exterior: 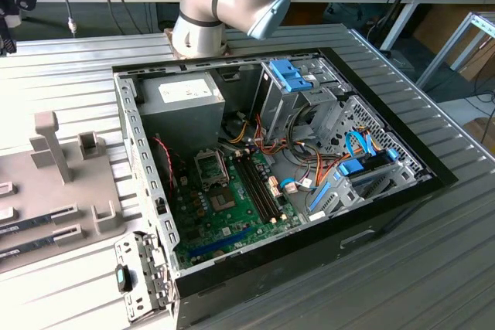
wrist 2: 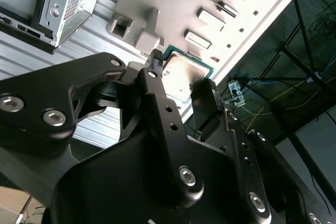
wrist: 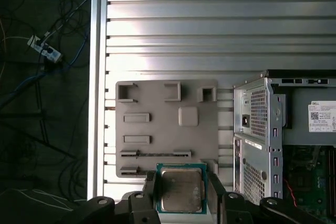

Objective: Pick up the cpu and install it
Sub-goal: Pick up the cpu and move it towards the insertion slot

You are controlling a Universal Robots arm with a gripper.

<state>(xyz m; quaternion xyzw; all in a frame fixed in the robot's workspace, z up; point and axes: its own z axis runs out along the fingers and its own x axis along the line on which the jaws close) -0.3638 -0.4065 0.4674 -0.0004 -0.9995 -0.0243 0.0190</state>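
The cpu [wrist: 181, 190], a small square chip with a silver-grey metal top and a green rim, sits between my gripper's [wrist: 181, 193] two black fingers, well above the grey fixture plate [wrist: 165, 124]. The second wrist view has the same cpu [wrist 2: 184, 72] clamped at the gripper [wrist 2: 181, 77], one finger on each side. The gripper is shut on it. In the exterior view, the open computer case [exterior: 128, 113] lies on its side with the green motherboard [exterior: 232, 206] and its empty square socket [exterior: 210, 166] exposed.
The grey fixture plate [exterior: 46, 183] with slots and upright pegs lies on the ribbed metal table at the exterior view's left. Inside the case are a grey power-supply box [exterior: 182, 106], drive cages with blue clips [exterior: 292, 75] and loose cables. The table's edge [wrist: 97, 103] runs beside the plate.
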